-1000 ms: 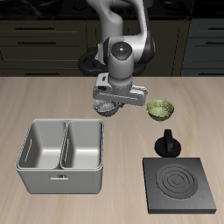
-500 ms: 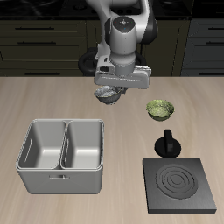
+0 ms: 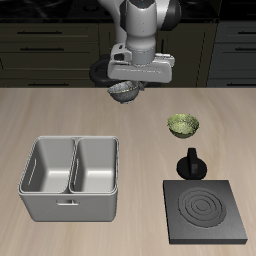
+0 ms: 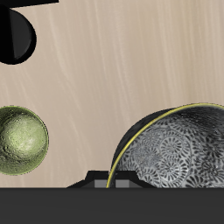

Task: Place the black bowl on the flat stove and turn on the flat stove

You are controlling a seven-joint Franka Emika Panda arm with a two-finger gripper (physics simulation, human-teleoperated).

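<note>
Exterior view: two-finger gripper (image 3: pixel 127 90) is hanging above the table well back from the flat black square stove (image 3: pixel 207 212), clamped on the rim of the small dark grey-black bowl (image 3: pixel 125 93). Small olive-green bowl (image 3: pixel 183 125) is sitting between it and the stove; grey two-compartment metal bin (image 3: pixel 72 177) is standing beside the stove.

Wrist view: black bowl's speckled inside (image 4: pixel 179 149) is showing, olive bowl (image 4: pixel 22 143) near. Bowl is looking light, rigid, smooth; rim pinch seems right.
</note>
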